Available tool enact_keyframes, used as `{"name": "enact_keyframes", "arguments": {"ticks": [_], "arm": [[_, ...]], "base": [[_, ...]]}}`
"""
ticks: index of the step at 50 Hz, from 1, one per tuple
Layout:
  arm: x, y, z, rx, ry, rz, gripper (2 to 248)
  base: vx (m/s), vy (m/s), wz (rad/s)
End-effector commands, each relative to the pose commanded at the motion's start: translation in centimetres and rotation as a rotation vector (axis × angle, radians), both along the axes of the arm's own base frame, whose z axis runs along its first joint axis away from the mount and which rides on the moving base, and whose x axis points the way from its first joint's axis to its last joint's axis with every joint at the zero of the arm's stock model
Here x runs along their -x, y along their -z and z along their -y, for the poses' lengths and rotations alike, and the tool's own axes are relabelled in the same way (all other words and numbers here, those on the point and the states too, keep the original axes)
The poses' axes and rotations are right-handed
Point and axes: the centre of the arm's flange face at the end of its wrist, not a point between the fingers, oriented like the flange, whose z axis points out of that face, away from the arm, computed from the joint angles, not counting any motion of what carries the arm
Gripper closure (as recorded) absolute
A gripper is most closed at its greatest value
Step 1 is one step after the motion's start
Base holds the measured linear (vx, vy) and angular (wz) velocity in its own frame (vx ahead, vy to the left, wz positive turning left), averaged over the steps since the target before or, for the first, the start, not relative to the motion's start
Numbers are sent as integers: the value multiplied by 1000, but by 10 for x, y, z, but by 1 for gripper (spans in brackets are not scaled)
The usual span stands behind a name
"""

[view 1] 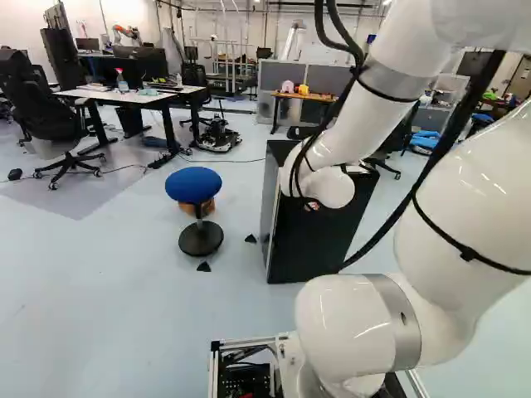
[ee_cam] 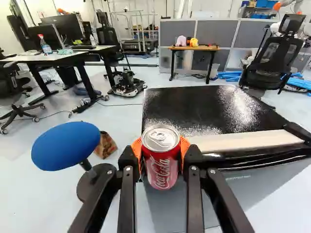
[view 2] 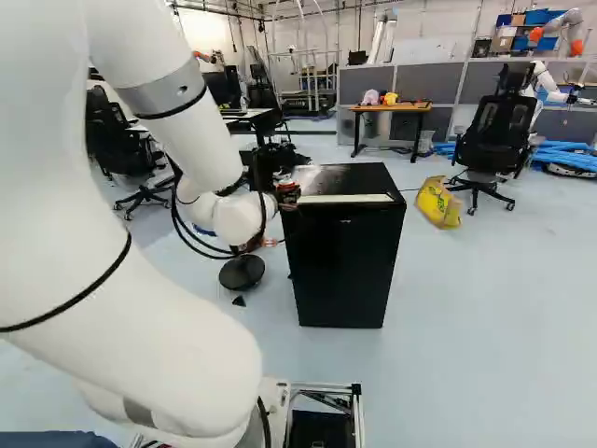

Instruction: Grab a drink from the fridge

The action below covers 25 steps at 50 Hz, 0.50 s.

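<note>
At the near left top corner of the black fridge, my gripper shows small and partly hidden by the wrist in the right base view. The wrist view has the gripper shut on a red drink can with a silver lid, its orange pads pressed against both sides. The can stands upright between the fingers, in front of the fridge's glossy top. The fridge door looks closed in the right base view. From the left base view, the arm covers part of the fridge.
A stool with a blue seat stands left of the fridge, a brown box behind it. Farther off are desks, an office chair, a yellow bag, a small wooden table and another robot.
</note>
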Motion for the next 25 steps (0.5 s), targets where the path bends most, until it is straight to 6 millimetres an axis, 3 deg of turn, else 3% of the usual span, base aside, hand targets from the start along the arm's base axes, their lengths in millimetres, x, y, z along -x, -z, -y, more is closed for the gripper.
{"name": "enact_keyframes", "arguments": {"ticks": [25], "arm": [[50, 17, -14, 4, -47, -24, 153]], "base": [[0, 0, 0]]}}
